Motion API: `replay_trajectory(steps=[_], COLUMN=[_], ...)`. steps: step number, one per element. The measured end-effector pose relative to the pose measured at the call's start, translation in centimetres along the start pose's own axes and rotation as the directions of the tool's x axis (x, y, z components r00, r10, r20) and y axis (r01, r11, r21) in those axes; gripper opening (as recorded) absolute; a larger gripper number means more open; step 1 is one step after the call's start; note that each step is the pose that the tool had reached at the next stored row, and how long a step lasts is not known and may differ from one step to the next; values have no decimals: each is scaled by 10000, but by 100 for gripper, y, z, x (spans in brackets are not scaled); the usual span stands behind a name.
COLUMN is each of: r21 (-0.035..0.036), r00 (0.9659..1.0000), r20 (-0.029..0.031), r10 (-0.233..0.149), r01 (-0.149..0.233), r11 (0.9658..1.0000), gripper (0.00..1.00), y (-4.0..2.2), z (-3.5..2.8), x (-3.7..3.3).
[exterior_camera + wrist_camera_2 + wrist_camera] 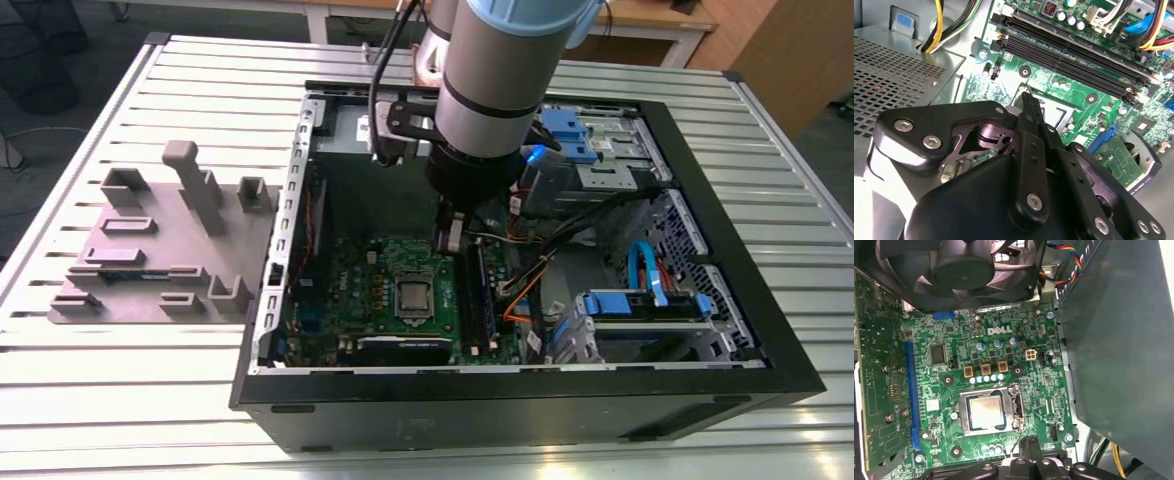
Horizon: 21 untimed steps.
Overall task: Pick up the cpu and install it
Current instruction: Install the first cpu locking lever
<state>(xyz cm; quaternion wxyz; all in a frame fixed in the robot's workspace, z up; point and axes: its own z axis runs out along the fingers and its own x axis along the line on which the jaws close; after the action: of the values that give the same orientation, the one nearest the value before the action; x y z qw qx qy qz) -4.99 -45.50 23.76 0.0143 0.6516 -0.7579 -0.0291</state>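
Observation:
The cpu [415, 297], a small square chip with a silver-grey top, lies flat in the socket on the green motherboard [360, 280] inside the open computer case [534, 400]. In the first wrist view the cpu [986, 410] sits framed by the metal socket bracket, and a thin wire lever [1015, 442] stands beside it. My gripper [450, 240] hangs over the board just past the socket. Its fingers [1029, 444] are together and hold nothing, a short way off the chip's edge. In the second wrist view the gripper [1027, 102] covers most of the socket.
A grey fixture plate [160, 250] with upright blocks lies on the slatted table at the exterior view's left. A black fan [964, 265], an upright expansion card [879, 390], long memory slots [1069, 55], cables and blue drive cages [641, 300] crowd the case. A grey metal wall [1119, 340] stands close by.

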Motion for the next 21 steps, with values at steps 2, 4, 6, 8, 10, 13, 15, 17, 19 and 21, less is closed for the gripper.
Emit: replay_trajectory(steps=[2, 4, 6, 8, 10, 13, 15, 17, 19, 21], r21=[1, 1, 1, 1, 1, 3, 11, 29, 48, 73], r00=[10000, 10000, 10000, 10000, 10000, 10000, 10000, 9998, 9995, 9989], r20=[0, 0, 0, 0, -1, -8, -58, -179, -303, -476], r10=[-4, -5, -6, -6, -7, -7, -3, 4, 12, 23], r01=[4, 5, 6, 6, 7, 7, 3, -4, -10, -19], r11=[10000, 10000, 10000, 10000, 10000, 10000, 10000, 10000, 10000, 10000], gripper=[10, 10, 10, 10, 10, 10, 10, 10, 10, 10], y=[0, 0, 0, 0, 0, 0, 0, -1, -2, -4], z=[1, 1, 1, 1, 1, 1, 3, 3, 4, 4], x=[0, 0, -1, 0, 0, -1, -1, 3, 12, 27])
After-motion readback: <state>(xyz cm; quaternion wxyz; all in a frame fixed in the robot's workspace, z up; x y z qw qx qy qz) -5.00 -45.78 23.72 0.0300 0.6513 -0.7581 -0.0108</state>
